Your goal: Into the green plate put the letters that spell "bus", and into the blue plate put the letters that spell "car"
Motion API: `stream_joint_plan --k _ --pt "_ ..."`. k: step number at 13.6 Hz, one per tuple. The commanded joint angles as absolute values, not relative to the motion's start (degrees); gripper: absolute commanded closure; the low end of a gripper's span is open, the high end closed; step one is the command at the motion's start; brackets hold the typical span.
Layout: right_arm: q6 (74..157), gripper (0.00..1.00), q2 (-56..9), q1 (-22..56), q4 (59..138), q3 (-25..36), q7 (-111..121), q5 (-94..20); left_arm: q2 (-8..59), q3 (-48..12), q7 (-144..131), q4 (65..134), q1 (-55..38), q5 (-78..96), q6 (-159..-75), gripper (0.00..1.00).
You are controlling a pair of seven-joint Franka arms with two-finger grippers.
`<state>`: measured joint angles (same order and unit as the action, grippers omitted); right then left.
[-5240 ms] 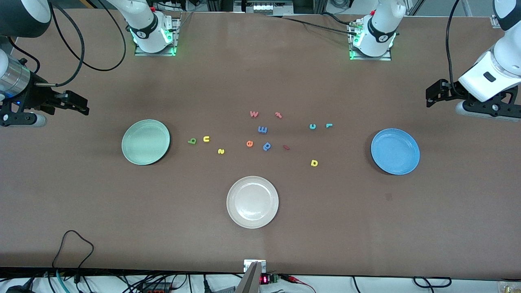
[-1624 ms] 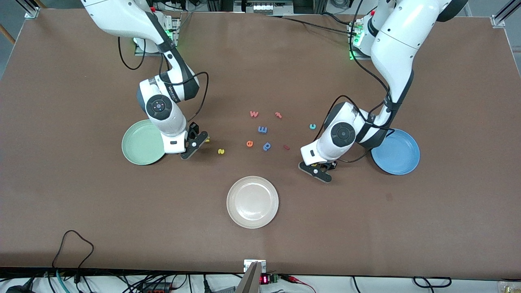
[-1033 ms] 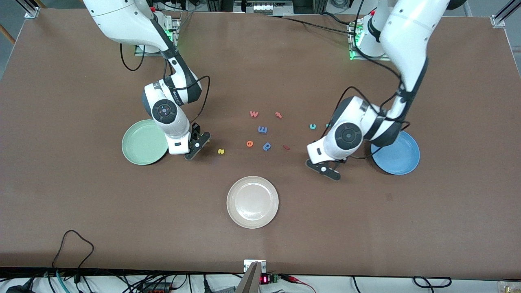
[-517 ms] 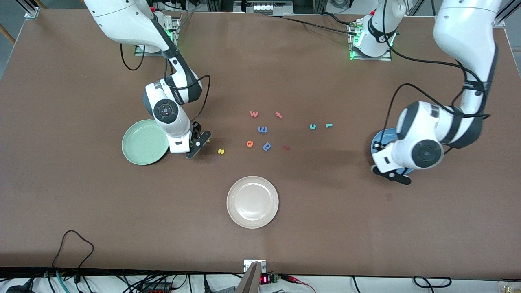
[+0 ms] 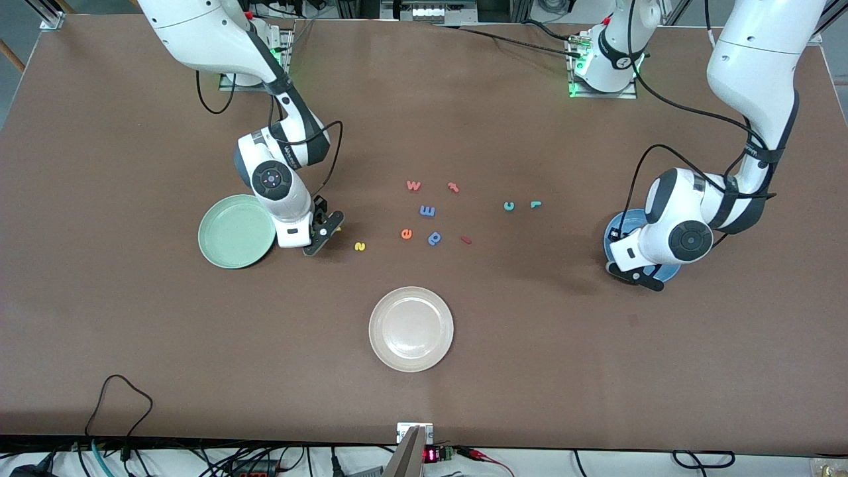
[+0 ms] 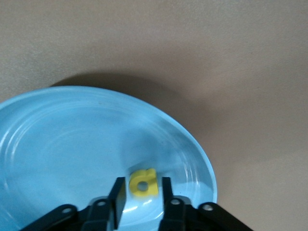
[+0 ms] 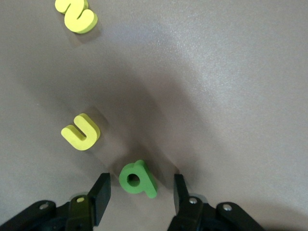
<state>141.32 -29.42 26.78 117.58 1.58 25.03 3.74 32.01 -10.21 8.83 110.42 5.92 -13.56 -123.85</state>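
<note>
Over the blue plate [image 5: 617,225] my left gripper [image 5: 636,275] hangs low and open. The yellow a [image 6: 143,184] lies in the blue plate [image 6: 62,144] between its fingers, with a thin gap on each side. Beside the green plate [image 5: 228,232] my right gripper [image 5: 322,233] is down at the table, open. The green b [image 7: 138,179] lies flat between its fingers, untouched. The yellow u [image 7: 81,132] lies close by, the yellow s [image 5: 360,246] a little farther on. The teal c [image 5: 509,206] and teal r [image 5: 536,204] lie mid-table, nearer the blue plate.
A white plate [image 5: 411,329] sits nearest the front camera at mid-table. Other letters lie in the middle: red w [image 5: 413,185], red t [image 5: 453,187], blue m [image 5: 427,211], orange e [image 5: 407,234], blue p [image 5: 434,238] and a small red piece [image 5: 466,240].
The left arm carried the yellow a from the table to the blue plate, and its fingers have now parted from it. The right gripper has come down to the b.
</note>
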Motion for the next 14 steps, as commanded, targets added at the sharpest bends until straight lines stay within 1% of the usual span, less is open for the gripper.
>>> stream_joint_plan --k 1,2,3,4,6,7,8,10,11,12,13,14 --pt "142.38 0.4 -29.35 27.68 118.39 1.58 24.79 4.31 29.37 -11.42 9.32 110.83 7.2 -15.03 -121.83 0.0" --pt "142.82 0.4 -29.44 27.77 118.3 1.58 24.7 4.31 27.88 -12.12 9.23 110.05 7.03 -15.03 -118.16 0.0" --pt "143.17 0.43 -29.62 27.77 118.39 1.58 24.7 4.31 26.03 -14.22 8.79 109.17 6.94 -14.86 -114.3 0.0" --pt "143.26 0.44 -29.71 27.77 118.39 1.58 24.7 4.31 24.28 -17.37 8.18 109.07 7.03 -14.07 -111.3 0.0" --pt "143.17 0.45 -29.71 27.69 118.3 1.58 24.7 4.31 22.42 -23.26 1.89 109.51 7.12 -13.28 -109.78 0.0" --pt "143.17 0.47 -29.71 27.69 118.3 1.58 24.7 4.31 22.93 -25.9 -2.16 109.6 6.95 -12.75 -110.04 0.0" --pt "143.17 0.5 -29.71 27.69 118.3 1.67 24.7 4.31 24.24 -28.02 -2.63 109.6 5.99 -13.01 -111.17 0.0" --pt "143.17 0.7 -29.71 27.42 118.3 1.67 24.7 4.31 25.66 -31.36 -2.64 111.08 5.28 -13.01 -116.17 0.0" --pt "143.17 0.8 -29.71 27.51 118.3 1.67 24.78 4.22 25.58 -32.86 -2.9 113.18 5.27 -13.01 -119.32 0.0" --pt "143.17 0.87 -29.71 27.42 118.21 1.67 24.7 4.22 25.32 -33.74 -3.07 116.07 5.27 -13.01 -123.36 0.0" --pt "143.17 0.92 -29.62 27.42 118.21 1.67 24.78 4.22 25.14 -33.84 -2.9 119.24 5.27 -13.01 -129.14 0.0" --pt "143.17 0.94 -29.45 27.51 117.95 1.67 24.79 4.13 25.4 -33.84 -2.73 121.88 4.66 -13.53 -134.68 0.0"
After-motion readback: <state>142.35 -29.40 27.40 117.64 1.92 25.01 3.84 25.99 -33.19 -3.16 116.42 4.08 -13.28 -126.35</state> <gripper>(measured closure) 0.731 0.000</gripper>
